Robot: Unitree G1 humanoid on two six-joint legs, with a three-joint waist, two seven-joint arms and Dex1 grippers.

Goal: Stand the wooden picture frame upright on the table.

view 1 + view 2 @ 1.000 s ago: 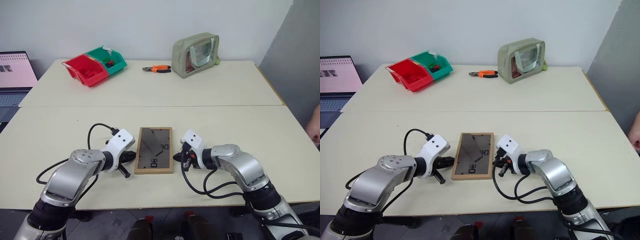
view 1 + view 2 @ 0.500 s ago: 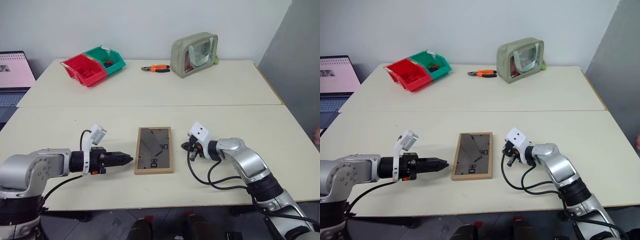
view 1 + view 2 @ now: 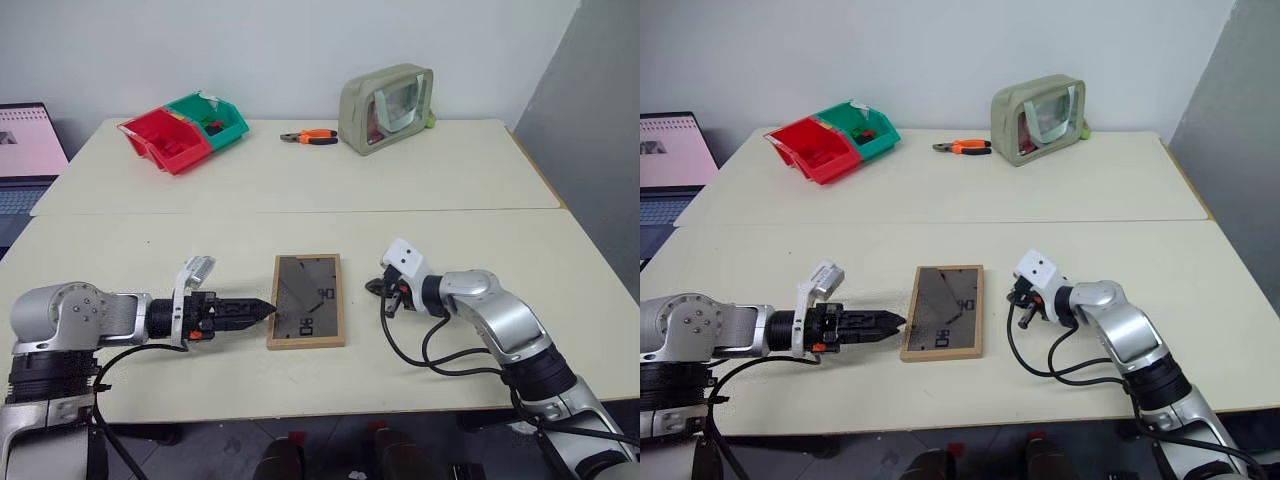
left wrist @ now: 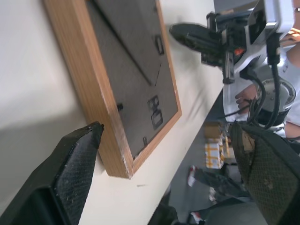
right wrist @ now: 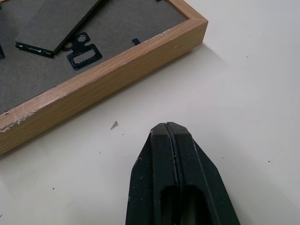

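Wooden picture frame (image 3: 307, 300): flat on tabletop (image 3: 420, 180), dark back panel up, between left hand (image 3: 262, 307) and right hand (image 3: 377, 288).

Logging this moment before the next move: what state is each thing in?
wooden picture frame: flat on the table, back panel up, stand leg folded.
left gripper: jaws open, beside the frame's edge, holding nothing.
right gripper: jaws shut, empty, apart from the frame.
pouch: upright.
pliers: lying flat.
laptop: open, screen lit.
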